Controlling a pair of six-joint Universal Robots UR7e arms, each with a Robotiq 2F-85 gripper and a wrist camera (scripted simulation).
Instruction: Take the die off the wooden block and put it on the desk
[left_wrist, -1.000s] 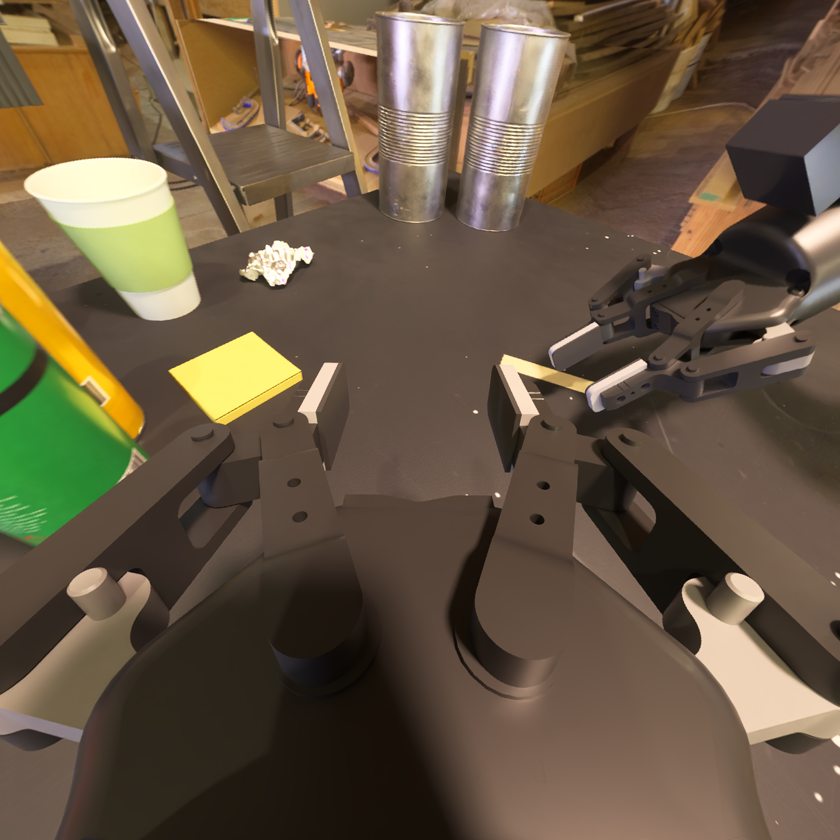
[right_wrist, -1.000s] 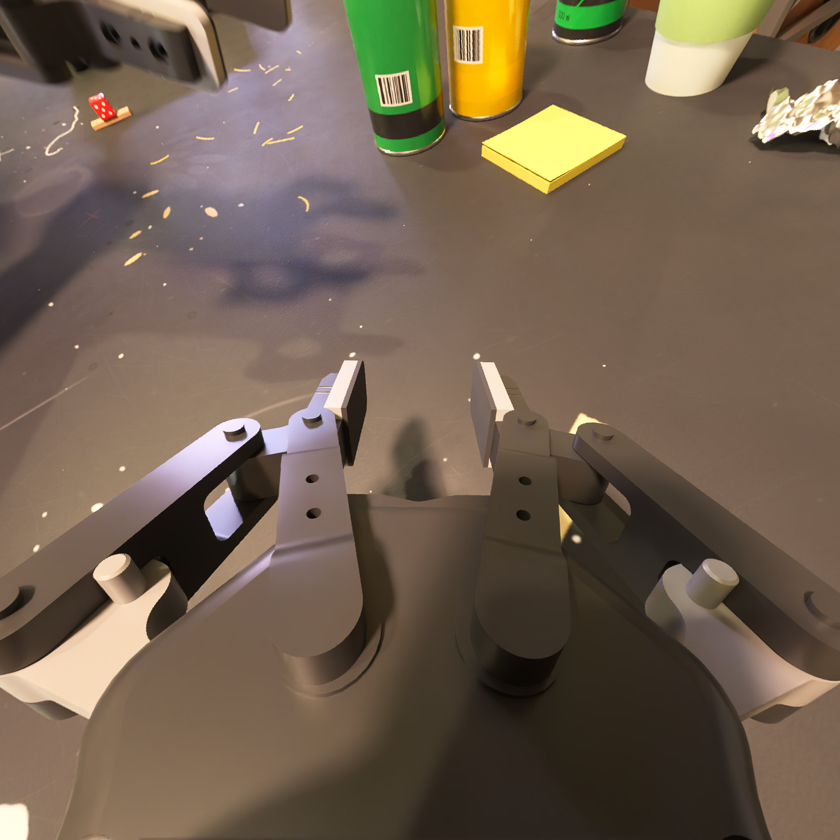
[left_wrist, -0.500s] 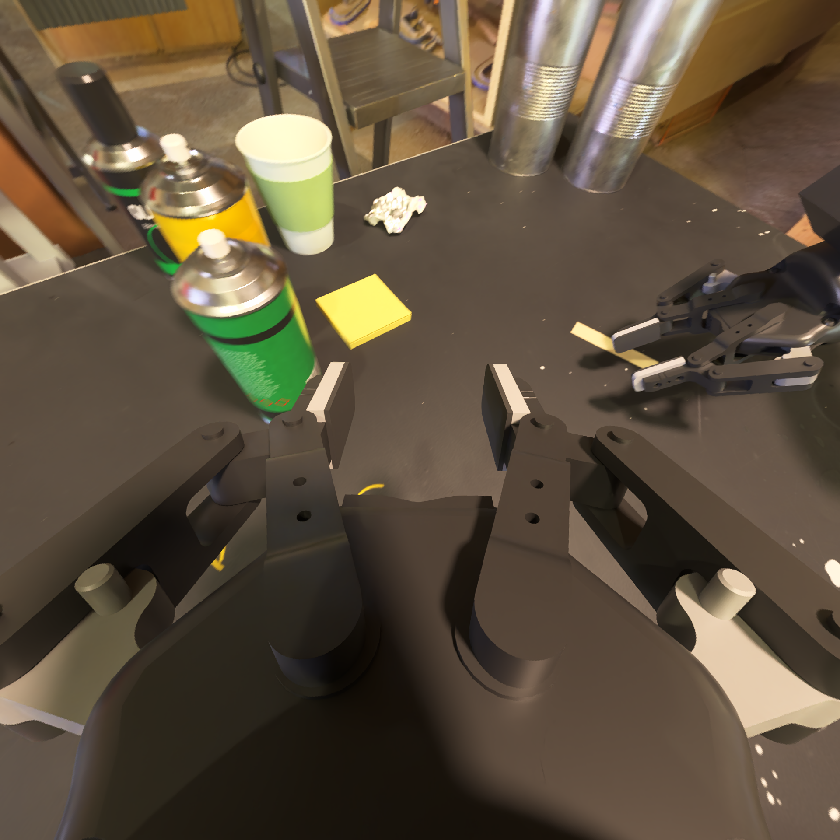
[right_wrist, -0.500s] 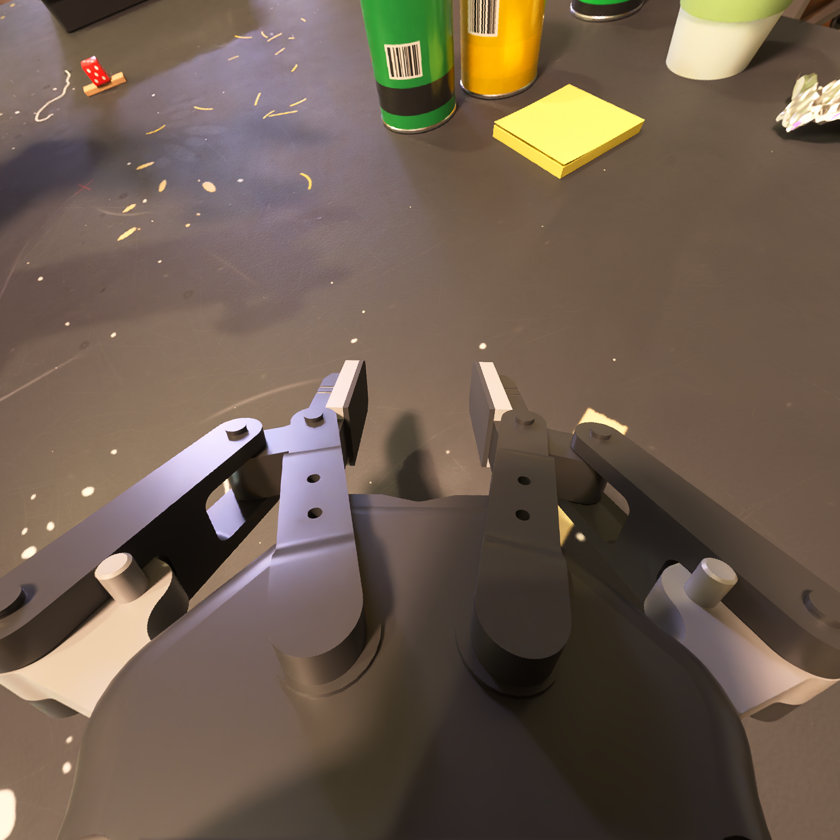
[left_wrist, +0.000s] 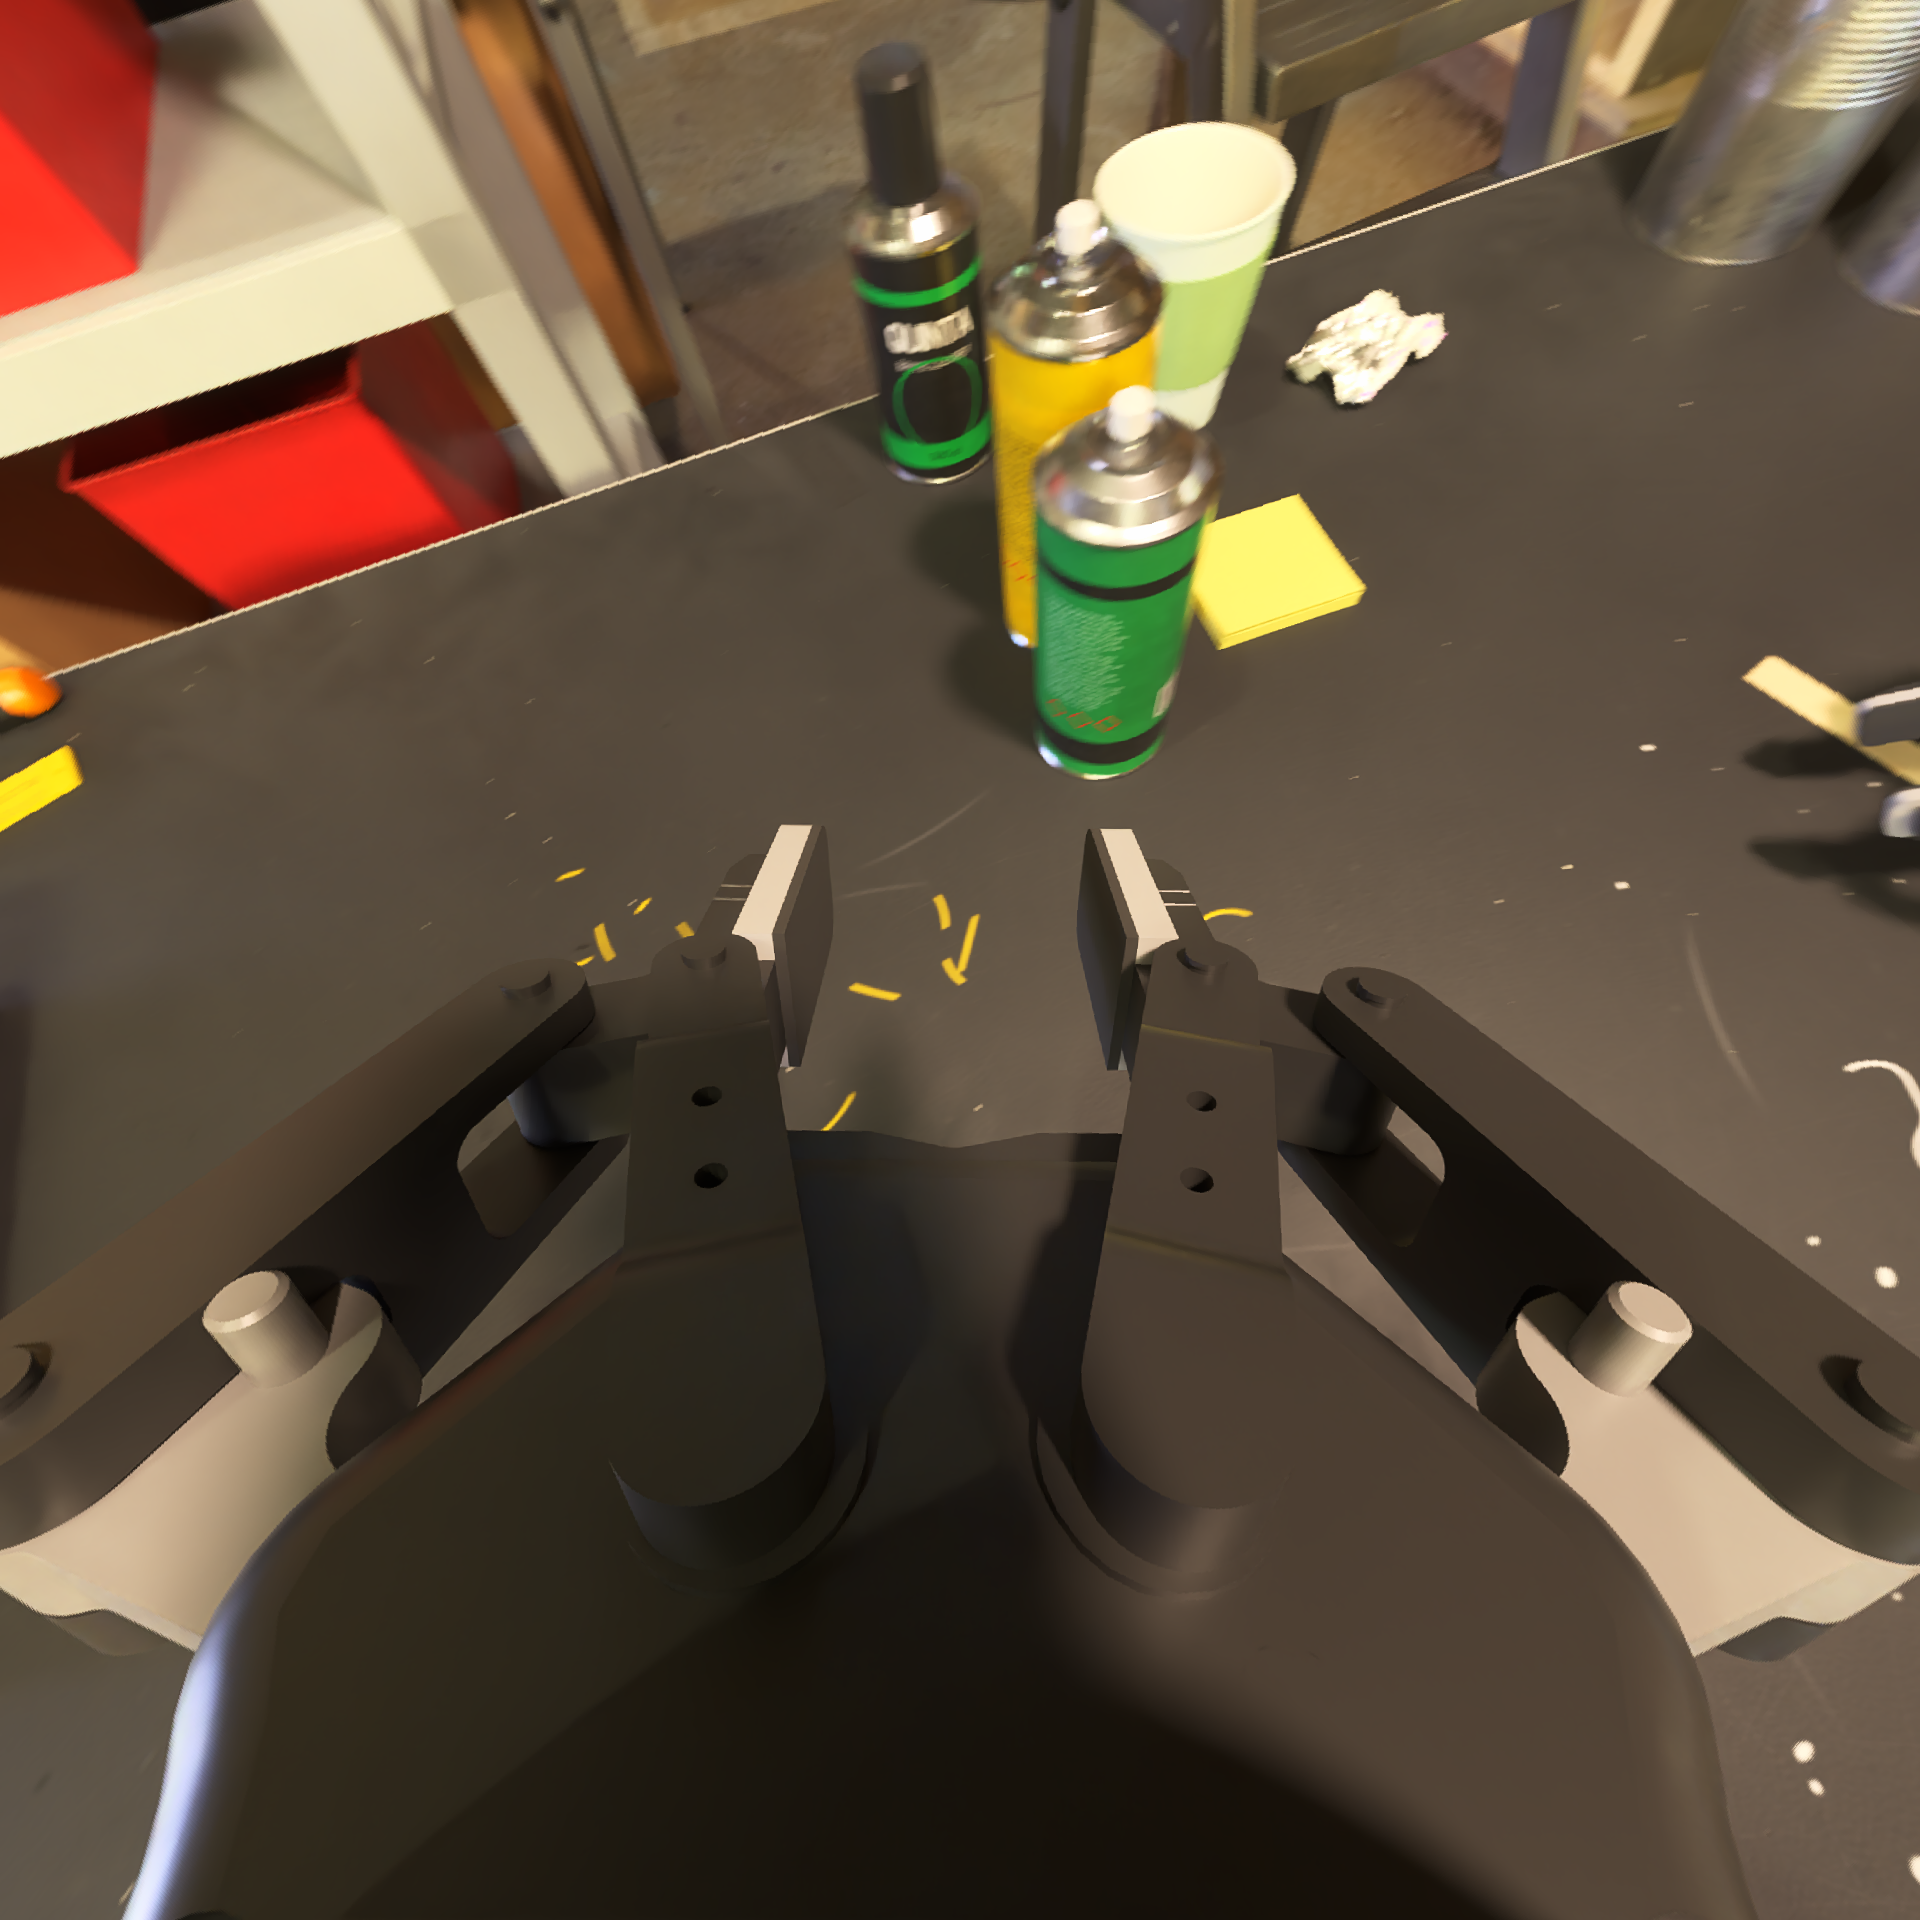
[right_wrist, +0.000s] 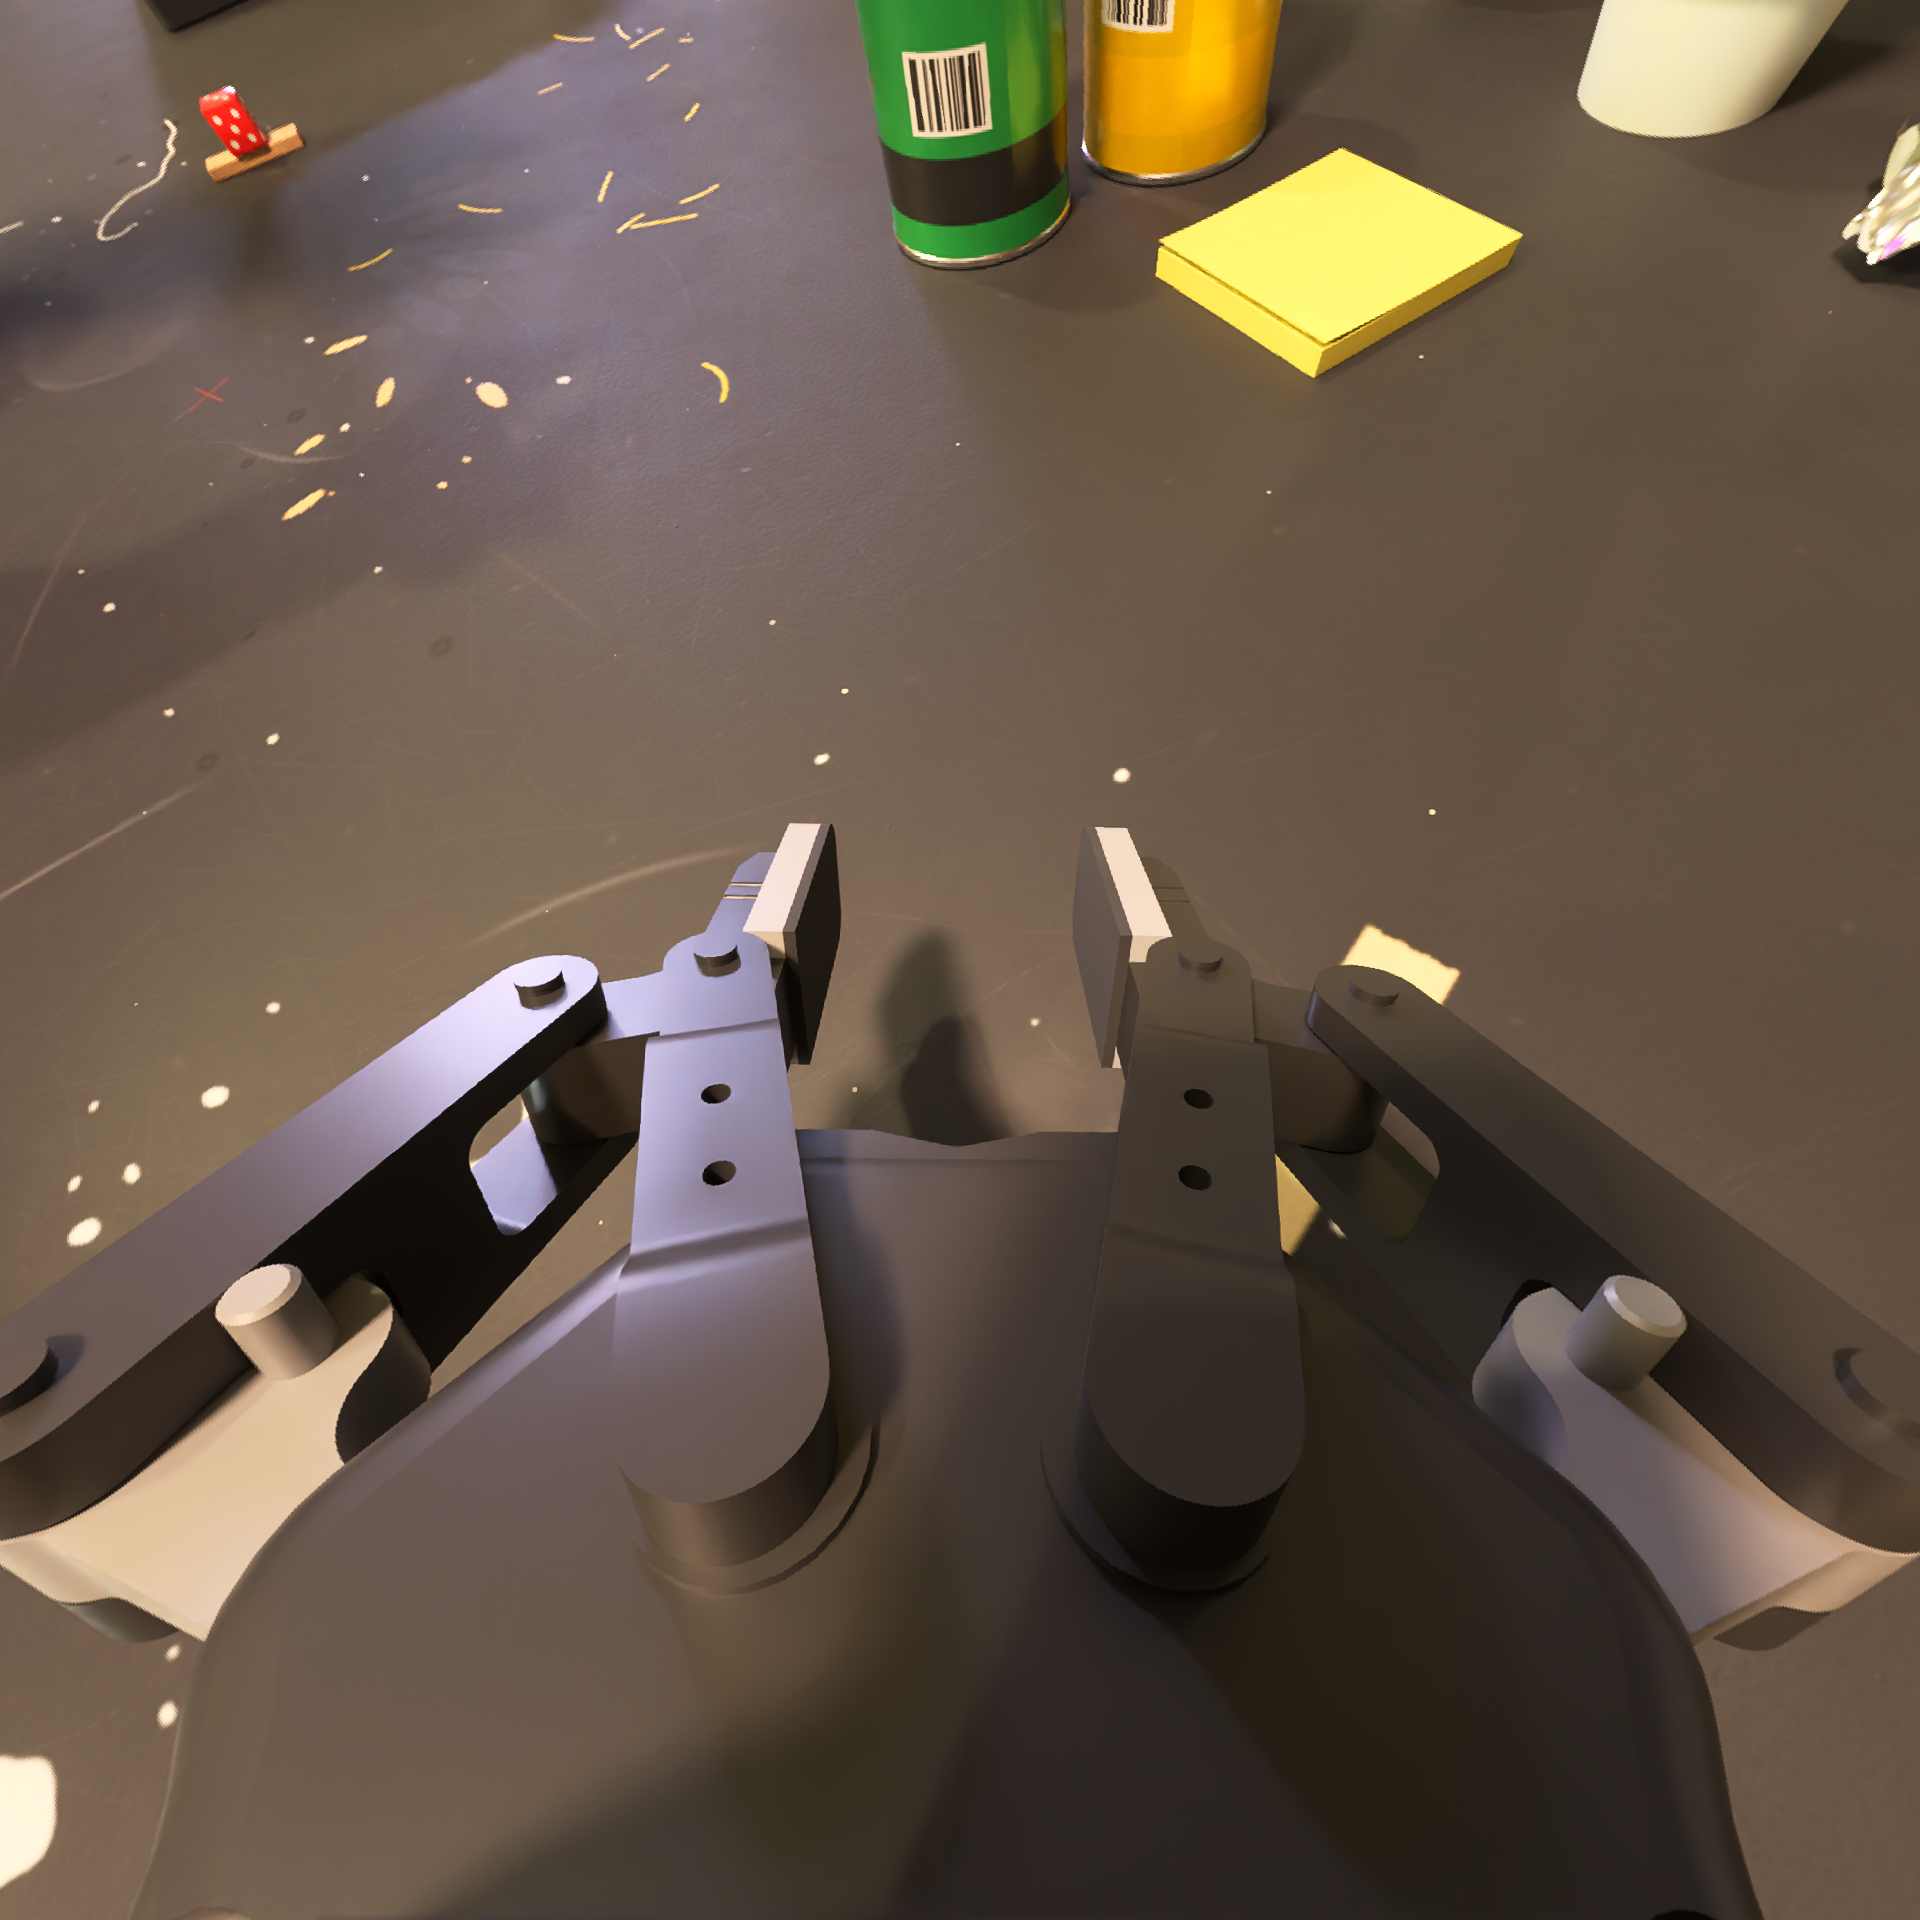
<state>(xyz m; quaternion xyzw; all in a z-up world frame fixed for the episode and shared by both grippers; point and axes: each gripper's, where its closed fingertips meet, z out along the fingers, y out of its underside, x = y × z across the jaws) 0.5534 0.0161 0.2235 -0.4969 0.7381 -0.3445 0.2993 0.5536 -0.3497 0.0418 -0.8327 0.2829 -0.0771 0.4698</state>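
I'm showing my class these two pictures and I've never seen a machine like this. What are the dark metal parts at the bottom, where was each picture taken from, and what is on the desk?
Each picture comes from a camera on a robot arm's wrist, looking along its two fingers. The left gripper and right gripper are both open and hold nothing. On the dark desk stand a green spray can, a yellow one, a black bottle and a paper cup, beside a yellow note pad and crumpled foil. Far off, the red die sits on its small wooden block.

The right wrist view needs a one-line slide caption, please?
Open right claw above the desk, red die on its wooden block far off.
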